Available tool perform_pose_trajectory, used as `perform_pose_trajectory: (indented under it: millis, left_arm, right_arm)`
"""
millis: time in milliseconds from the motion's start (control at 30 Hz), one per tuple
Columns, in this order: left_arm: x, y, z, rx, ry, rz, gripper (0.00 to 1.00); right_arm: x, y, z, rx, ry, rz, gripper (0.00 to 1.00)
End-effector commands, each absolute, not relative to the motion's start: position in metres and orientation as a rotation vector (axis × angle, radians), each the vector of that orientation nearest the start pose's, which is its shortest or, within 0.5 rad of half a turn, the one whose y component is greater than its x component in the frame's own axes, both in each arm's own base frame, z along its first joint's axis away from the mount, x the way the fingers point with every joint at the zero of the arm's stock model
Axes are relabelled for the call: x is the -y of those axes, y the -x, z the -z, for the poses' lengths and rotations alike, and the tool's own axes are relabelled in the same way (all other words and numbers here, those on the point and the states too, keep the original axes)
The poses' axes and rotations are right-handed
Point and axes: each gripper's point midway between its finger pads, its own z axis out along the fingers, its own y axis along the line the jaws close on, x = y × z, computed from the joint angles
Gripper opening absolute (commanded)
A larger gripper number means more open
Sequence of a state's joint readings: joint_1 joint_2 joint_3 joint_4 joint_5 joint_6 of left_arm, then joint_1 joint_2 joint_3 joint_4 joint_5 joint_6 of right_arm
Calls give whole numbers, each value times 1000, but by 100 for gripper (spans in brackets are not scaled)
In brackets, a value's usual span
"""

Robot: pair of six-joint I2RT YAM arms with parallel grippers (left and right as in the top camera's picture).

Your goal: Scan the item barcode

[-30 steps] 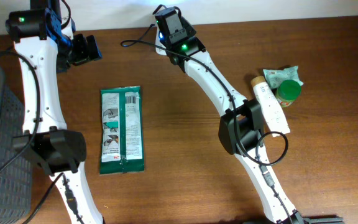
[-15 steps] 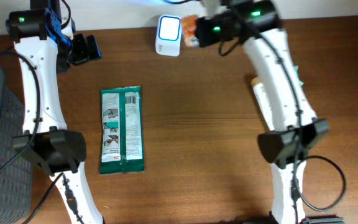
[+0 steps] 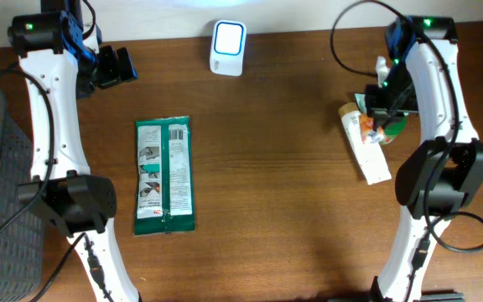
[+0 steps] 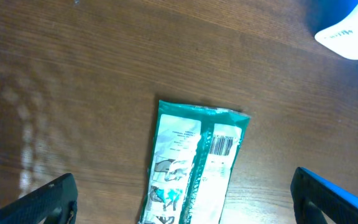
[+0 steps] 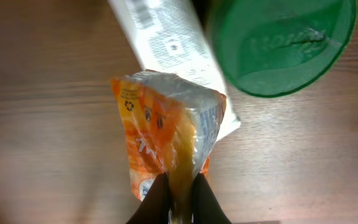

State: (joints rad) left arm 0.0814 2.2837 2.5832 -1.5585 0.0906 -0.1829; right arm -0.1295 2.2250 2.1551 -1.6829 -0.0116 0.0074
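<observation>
R tool (image 5: 180, 190) clenched on pouch (image 5: 160, 130) at 3 o'clock, over tube (image 3: 367, 151), L tool (image 3: 117, 65) released at 10; step prob. pouch carry, next needs putting down and releasing with items at right.

The counter (image 3: 267, 168) is brown wood grain with a smooth, faintly shiny finish, and the green packet (image 3: 165, 174) on its left half is glossy, slightly wrinkled plastic film. At the far edge the scanner (image 3: 227, 47) has a smooth white plastic shell. On the right, the orange pouch (image 5: 166, 143) is crinkled shiny film, the white tube (image 3: 374, 161) smooth plastic, and the green lid (image 5: 281, 43) matt plastic with faint raised marks.
</observation>
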Motion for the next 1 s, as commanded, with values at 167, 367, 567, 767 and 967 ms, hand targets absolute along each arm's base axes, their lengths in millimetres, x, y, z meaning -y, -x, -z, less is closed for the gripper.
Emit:
perform_pose_trajectory:
  millis: [167,367,567,767,967]
  left_arm:
    - [-23,-486,-204,-2817,357,161,99]
    - [-25,-496,-208,-2771,349,152,99]
    - [-20,-502,-211,-2747,335,195,99]
    - [-36,-485,-204,-2814,372,54,91]
    - [-38,-473,-240,-2770,220,-1,0]
  right_arm:
    - [70,-374,-107,-3348,-170,58,49]
    - [-33,-429,-177,-2988,211,-576,54]
    - [-143,-433,-187,-2863,410,-849,98]
    - [-212,-425,-166,-2836,560,-873,80]
    - [-222,-425,-162,-2818,594,-871,64]
